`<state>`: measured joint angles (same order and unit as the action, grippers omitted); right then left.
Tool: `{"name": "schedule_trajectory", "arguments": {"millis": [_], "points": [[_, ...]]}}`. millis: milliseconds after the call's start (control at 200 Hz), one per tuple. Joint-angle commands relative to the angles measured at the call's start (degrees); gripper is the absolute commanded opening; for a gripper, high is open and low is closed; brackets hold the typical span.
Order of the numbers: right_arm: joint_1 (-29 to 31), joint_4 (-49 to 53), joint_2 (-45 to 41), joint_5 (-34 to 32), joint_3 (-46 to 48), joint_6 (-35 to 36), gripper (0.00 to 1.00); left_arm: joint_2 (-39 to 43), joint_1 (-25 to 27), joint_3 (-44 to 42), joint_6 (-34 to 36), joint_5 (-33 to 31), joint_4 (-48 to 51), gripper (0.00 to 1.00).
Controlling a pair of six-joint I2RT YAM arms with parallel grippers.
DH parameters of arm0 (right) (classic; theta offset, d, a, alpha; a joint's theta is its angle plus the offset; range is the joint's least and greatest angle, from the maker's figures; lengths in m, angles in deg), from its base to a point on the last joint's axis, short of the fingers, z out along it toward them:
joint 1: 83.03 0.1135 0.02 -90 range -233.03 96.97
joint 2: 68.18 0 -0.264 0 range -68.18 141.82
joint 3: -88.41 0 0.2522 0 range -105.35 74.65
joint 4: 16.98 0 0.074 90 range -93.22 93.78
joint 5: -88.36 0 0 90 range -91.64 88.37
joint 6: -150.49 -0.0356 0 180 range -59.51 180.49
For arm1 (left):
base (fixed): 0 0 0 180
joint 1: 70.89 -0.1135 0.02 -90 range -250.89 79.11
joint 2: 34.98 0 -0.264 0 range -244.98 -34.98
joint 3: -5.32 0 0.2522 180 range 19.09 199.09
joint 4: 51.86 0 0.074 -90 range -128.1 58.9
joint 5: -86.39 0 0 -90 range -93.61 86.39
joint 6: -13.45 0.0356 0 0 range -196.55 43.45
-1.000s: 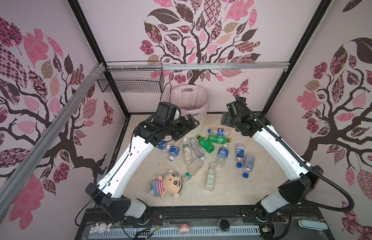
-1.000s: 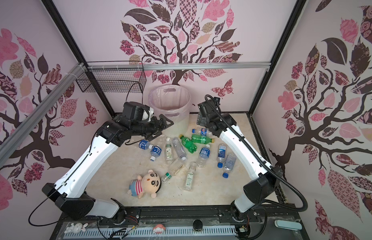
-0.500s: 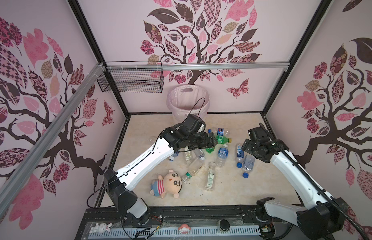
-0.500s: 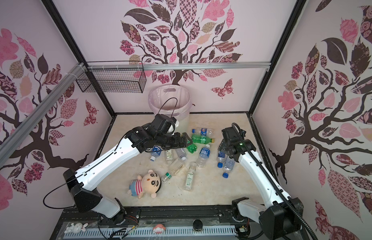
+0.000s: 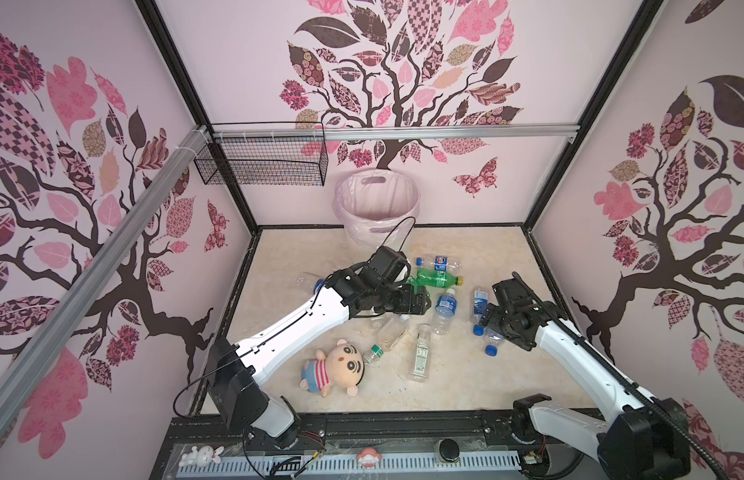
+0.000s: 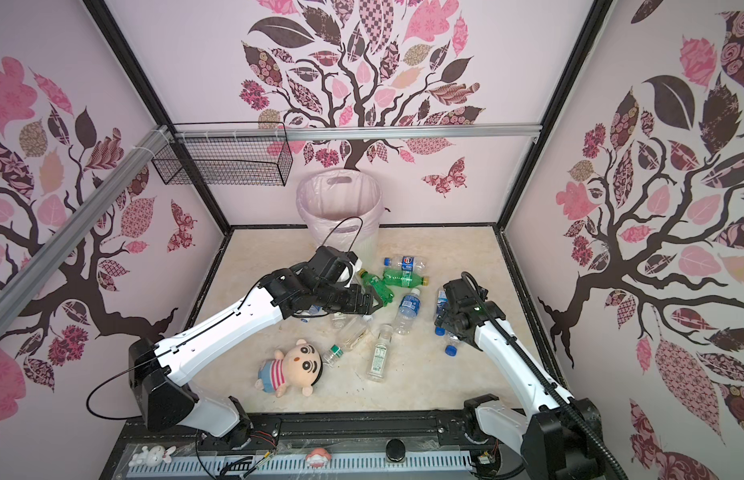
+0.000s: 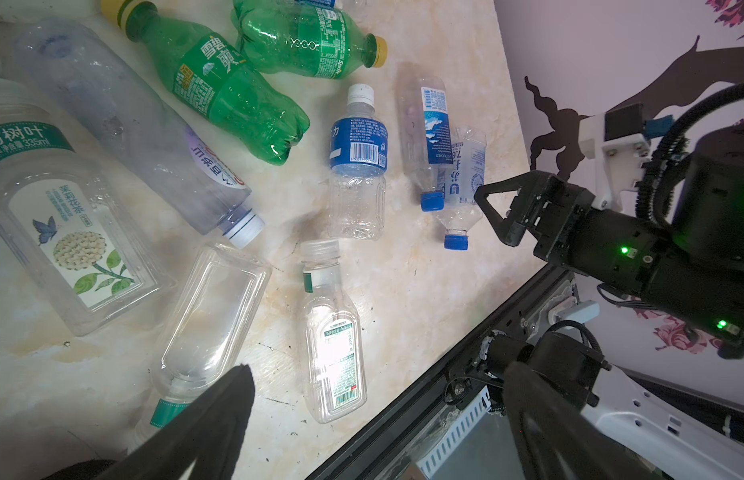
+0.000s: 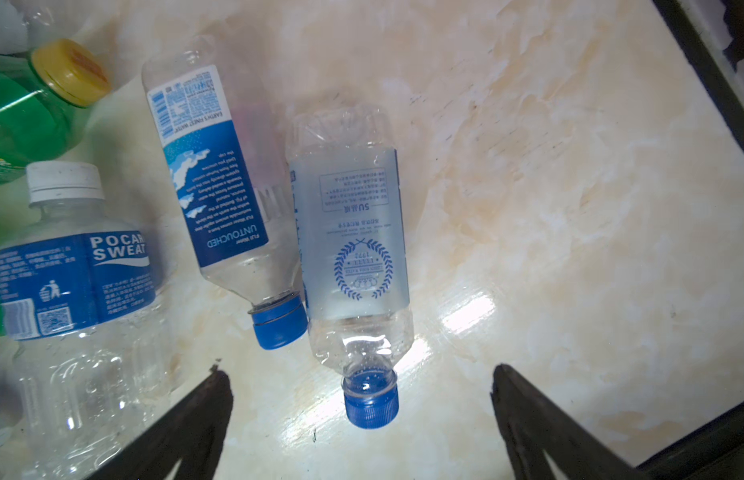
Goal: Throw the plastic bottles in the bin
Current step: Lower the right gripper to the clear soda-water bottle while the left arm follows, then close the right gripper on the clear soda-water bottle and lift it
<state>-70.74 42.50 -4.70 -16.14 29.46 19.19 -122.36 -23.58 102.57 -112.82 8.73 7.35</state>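
Observation:
Several plastic bottles lie on the marble floor. Among them are a green bottle (image 5: pixel 439 277) with a yellow cap, a blue-labelled bottle (image 5: pixel 443 307) and a clear bottle with a green-white label (image 5: pixel 421 353). The bin (image 5: pixel 376 203), lined with a pink bag, stands at the back wall. My left gripper (image 6: pixel 373 305) hangs open over the middle of the pile, empty, with that clear bottle (image 7: pixel 333 332) lying between its fingers in its wrist view. My right gripper (image 8: pixel 358 372) is open and low over a clear blue-capped bottle (image 8: pixel 353 249), beside a blue-labelled water bottle (image 8: pixel 220 199).
A plush doll (image 5: pixel 337 370) in a striped shirt lies near the front, left of the bottles. A black wire basket (image 5: pixel 262 164) hangs on the back-left wall. The black front rail (image 5: pixel 362 424) and the right-hand floor edge (image 8: pixel 703 83) lie close to my right gripper.
Both arms have swung away from the bin and come down over the bottles, the left to the middle of the pile, the right to the bottles at the right. Both stayed open.

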Motion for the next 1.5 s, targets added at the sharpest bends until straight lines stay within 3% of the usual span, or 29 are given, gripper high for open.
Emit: {"name": "schedule_trajectory", "arguments": {"millis": [0,235,505,1120,1300,1495], "points": [[-1.4,-2.9,-0.6,1.0,1.1,1.6,0.99,0.8,0.4,-0.9,1.8,0.5,-0.9,0.97],[-4.2,-9.5,2.8,4.8,2.9,6.2,0.95,0.3,0.3,-1.9,1.8,0.7,-1.6,0.97],[-7.8,-12.8,4.1,6.4,5.1,8.2,0.83,-1.3,0.5,0.3,2.4,0.9,-1.0,0.97],[-9.3,-16.6,7.1,7.3,8.3,10.0,0.66,-2.4,0.4,0.9,3.2,0.5,-1.0,0.97],[-9.7,-16.7,8.9,7.7,7.7,10.4,0.55,-3.2,0.4,1.9,3.6,0.5,-0.7,0.97],[-9.8,-15.6,8.9,7.5,7.0,10.4,0.49,-4.0,0.4,2.9,3.6,0.6,-0.7,0.97]]}}
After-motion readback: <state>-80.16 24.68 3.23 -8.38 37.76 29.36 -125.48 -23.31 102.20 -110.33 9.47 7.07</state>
